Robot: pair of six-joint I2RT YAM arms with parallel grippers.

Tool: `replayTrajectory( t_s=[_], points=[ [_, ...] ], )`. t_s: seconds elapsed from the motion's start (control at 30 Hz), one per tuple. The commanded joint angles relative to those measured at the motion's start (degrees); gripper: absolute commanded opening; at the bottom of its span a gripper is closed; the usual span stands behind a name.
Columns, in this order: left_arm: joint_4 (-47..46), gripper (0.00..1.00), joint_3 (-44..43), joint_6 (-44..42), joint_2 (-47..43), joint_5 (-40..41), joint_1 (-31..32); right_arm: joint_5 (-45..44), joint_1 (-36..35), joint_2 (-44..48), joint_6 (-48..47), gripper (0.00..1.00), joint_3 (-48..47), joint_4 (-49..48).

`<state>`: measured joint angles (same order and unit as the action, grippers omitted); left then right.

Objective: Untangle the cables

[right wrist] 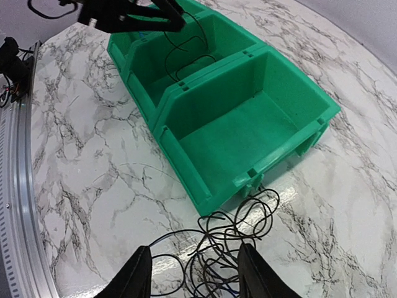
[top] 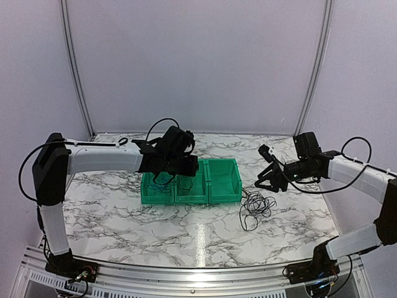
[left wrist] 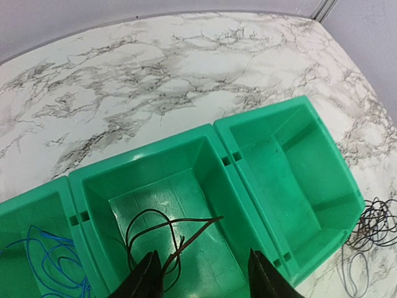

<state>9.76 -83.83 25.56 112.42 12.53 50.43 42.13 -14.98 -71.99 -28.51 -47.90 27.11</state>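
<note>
- We look down on a marbled counter (top: 124, 211) with three green bins (top: 223, 180) joined in a row at its middle, and a robot arm on each side.
- The left hand (left wrist: 205, 254) hangs over the middle bin (left wrist: 186, 186) with its fingers spread. A thin black cord (left wrist: 198, 220) hangs from one finger, its loops trailing down into that bin.
- A blue cord (left wrist: 46, 261) lies coiled in the left bin (left wrist: 25, 217). The right bin (left wrist: 291, 167) holds nothing.
- The rest of the cords form a loose tangle (right wrist: 236, 230), mostly black with a blue strand, on the counter against the right bin's near right corner.
- The right hand (right wrist: 195, 247) hovers just above that tangle, fingers spread, gripping nothing.
- Risk, in our judgement: if the black cord stays on the left finger, lifting that hand could drag it back out of the bin.
- Risk: the right hand may pinch several strands at once, so that pulling tightens the knot or lifts the whole tangle.
- Risk: a loop could catch the bin's corner and shift the bins.
</note>
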Motion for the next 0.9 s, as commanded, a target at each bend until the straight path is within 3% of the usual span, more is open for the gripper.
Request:
replayTrajectory(
  t_s=[0.0,0.43,0.87],
  points=[
    [1.9,0.52,1.6,-1.0,-6.3,1.8,-0.3,-6.2,1.3,-4.2,-1.6,0.47,-5.1,1.6],
    [2.3,0.56,7.6,-2.2,-13.3,5.3,-0.3,-12.2,1.4,-12.3,-7.5,0.49,-10.4,8.0],
    [4.0,0.54,5.0,-1.4,-8.2,6.8,-1.0,-15.8,1.4,-16.4,-7.7,0.49,-10.8,8.8]
  ],
)
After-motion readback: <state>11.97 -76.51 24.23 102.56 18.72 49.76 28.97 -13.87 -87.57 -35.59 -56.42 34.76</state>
